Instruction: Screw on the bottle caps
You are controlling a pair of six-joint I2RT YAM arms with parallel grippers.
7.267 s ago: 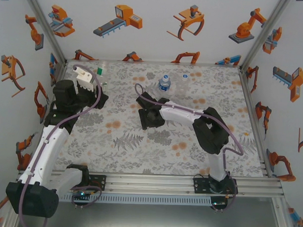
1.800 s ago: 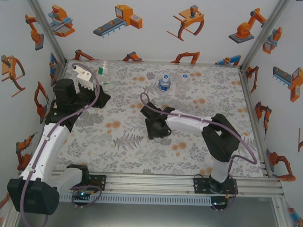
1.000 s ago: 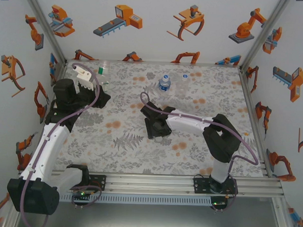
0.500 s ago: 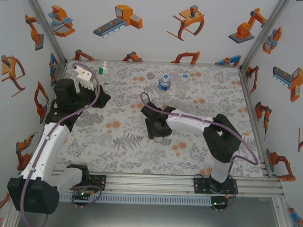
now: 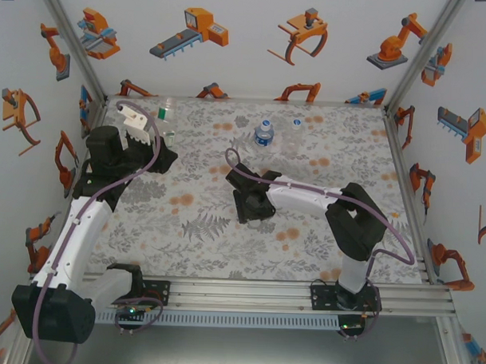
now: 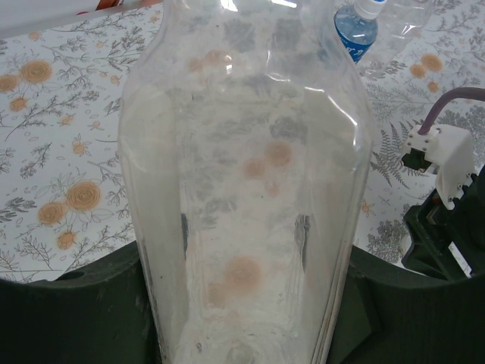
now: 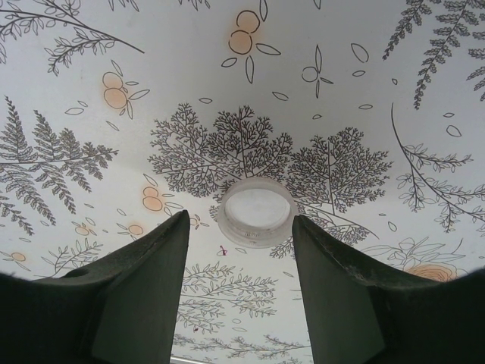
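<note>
Top view: left gripper [image 5: 161, 146] noted at far left of the floral cloth [image 5: 201, 228], a plain bottle [image 5: 165, 114] rising from it; right gripper [image 5: 254, 208] set low at mid-cloth; blue-label bottle [image 5: 264, 133] stood near the far edge. Left wrist: plain bottle clamped between dark fingers [image 6: 68, 318]. Right wrist: fingers [image 7: 136, 296] held apart, white bottle cap [image 7: 256, 211] lying on the cloth between the tips, contact not discernible

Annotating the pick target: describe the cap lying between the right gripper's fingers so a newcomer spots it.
Mid-table over the floral cloth, the right gripper hovers low. Between its fingers lies a small white round cap, raised and plastic, unlike the flat orange printed dots around it.
</note>
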